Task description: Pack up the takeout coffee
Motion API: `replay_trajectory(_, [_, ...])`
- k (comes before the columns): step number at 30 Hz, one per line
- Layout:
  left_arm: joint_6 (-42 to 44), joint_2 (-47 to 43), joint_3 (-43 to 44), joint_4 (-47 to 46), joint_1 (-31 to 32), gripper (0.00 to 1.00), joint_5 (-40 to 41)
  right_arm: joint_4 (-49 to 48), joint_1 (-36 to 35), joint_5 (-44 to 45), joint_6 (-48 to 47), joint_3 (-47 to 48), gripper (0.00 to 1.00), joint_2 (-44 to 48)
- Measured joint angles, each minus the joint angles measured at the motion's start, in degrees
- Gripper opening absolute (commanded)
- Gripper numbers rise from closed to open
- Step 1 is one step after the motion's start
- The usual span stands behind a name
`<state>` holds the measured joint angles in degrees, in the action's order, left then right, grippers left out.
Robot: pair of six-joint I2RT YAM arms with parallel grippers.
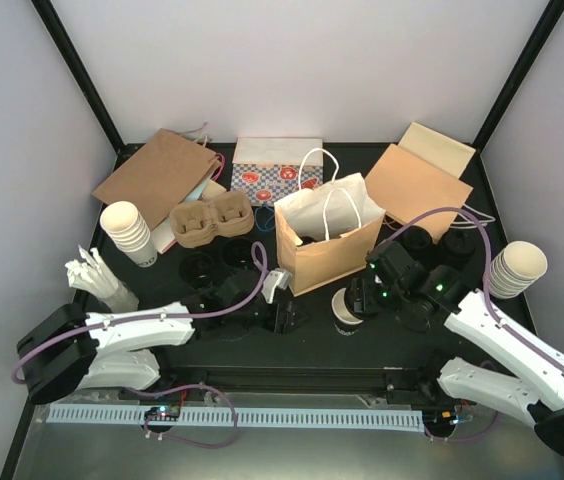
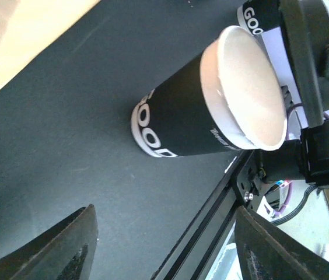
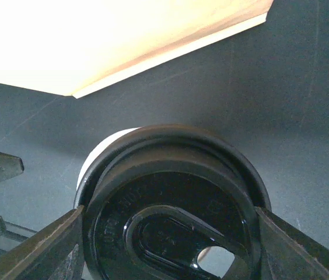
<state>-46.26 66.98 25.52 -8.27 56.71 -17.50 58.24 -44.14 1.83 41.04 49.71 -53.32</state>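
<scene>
Top view first. On the black bench (image 1: 312,350), dead centre, an open brown paper bag with white handles (image 1: 327,240), upright. Just near-right of it, a lidless black paper cup with a white inside (image 1: 346,305), upright, pale mouth showing. Left tool (image 1: 287,318) in from the left, tips just left of that cup, no contact to be seen. Right tool (image 1: 362,293) close against the cup's far-right side; load hard to read from up here. Small round black lidded cups (image 1: 417,240) clustered right of the bag, a couple more left of it, near a brown pulp cup carrier (image 1: 207,220). Tall stacks of cream paper cups at the left edge (image 1: 127,232) and the right.

Over to the left wrist. Left tool (image 2: 164,224) spread wide, nothing between the fingers (image 2: 65,251). Beyond the tips and apart from them, the lidless cup (image 2: 182,122) upright on the bench, white lettering round the wall, open rim on top.

Now the right wrist. Right tool (image 3: 167,219) clamped on a loose lid (image 3: 170,175), one finger (image 3: 48,245) against each side of the black lid, sip hole nearest the lens. A sliver of white behind the lid on the left; it is the rim of the lidless cup. Pale underside of the bag (image 3: 123,46) beyond, bare bench between.
</scene>
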Motion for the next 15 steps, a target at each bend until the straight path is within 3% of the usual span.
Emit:
replay_trajectory(6, [-0.1,4.4,2.5,-2.7,1.0,0.54,-1.0,-0.9,-1.8,-0.1,0.0,-0.3,0.69,-1.6])
replay_trajectory(15, [-0.3,9.6,5.2,-4.3,2.2,0.52,-2.3,-2.6,-3.5,-0.4,0.0,-1.4,0.69,-2.8])
